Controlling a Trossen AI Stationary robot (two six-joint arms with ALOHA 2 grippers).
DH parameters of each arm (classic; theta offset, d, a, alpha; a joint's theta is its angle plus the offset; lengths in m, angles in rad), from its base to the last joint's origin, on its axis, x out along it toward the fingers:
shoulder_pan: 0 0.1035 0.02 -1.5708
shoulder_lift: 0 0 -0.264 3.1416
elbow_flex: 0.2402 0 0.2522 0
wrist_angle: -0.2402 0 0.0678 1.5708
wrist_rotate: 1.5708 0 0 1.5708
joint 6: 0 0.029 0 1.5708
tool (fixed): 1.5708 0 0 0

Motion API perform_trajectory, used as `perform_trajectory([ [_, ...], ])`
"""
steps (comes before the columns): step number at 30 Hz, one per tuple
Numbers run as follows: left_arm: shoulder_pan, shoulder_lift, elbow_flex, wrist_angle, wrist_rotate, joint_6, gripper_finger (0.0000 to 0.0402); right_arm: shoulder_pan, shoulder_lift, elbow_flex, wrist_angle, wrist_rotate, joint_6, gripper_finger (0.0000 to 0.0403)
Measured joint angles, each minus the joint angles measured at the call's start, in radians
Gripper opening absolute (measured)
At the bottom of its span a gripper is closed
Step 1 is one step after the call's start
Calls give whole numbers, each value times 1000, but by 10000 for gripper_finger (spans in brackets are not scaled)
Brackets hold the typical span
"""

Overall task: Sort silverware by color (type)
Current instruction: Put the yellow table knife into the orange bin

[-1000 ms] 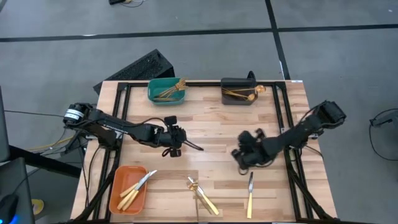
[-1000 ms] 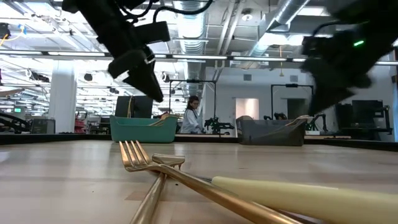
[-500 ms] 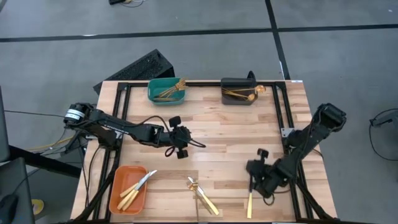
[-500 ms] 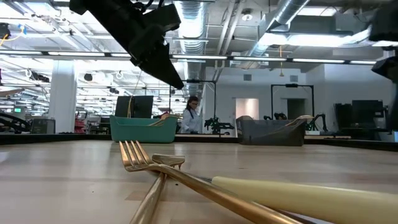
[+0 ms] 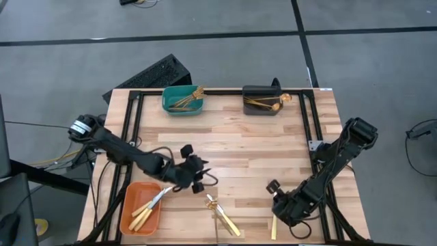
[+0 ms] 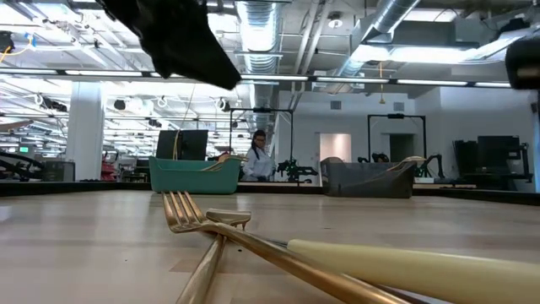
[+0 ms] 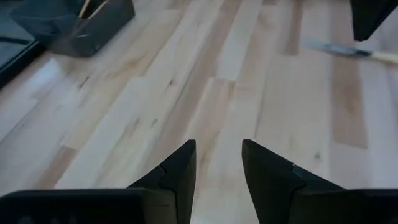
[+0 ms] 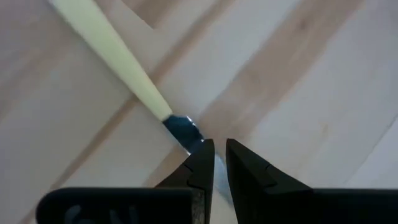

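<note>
From above, right gripper (image 5: 281, 205) low over knife (image 5: 273, 229); left gripper (image 5: 200, 179) well above bare table. Right wrist: narrow jaws straddle knife blade (image 8: 183, 130), grasp unclear. Left wrist: released jaws over bare table (image 7: 205, 74), knife (image 7: 348, 51) far ahead.

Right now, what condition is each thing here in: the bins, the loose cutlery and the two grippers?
Teal bin: holds forks.
Dark grey bin: holds spoons.
Orange bin: holds knives.
Loose fork and knife: lying crossed on the table.
Lone knife: lying flat.
Left gripper: open, empty.
Right gripper: nearly closed over the lone knife's blade.
</note>
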Motion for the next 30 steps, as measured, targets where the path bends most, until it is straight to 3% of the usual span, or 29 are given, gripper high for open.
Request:
perform_trajectory([
  [6,-70,0,0,11,-27,-67,118,2,0,35,9,-20,-71,76],
  [16,-88,0,0,-3,-112,-103,118,26,3,32,93,-133,-205,170],
  [22,-88,0,0,-3,-173,-142,118,35,32,33,178,-166,-277,168],
  [30,-88,0,0,-3,-179,-147,118,23,152,33,169,-193,-284,153],
])
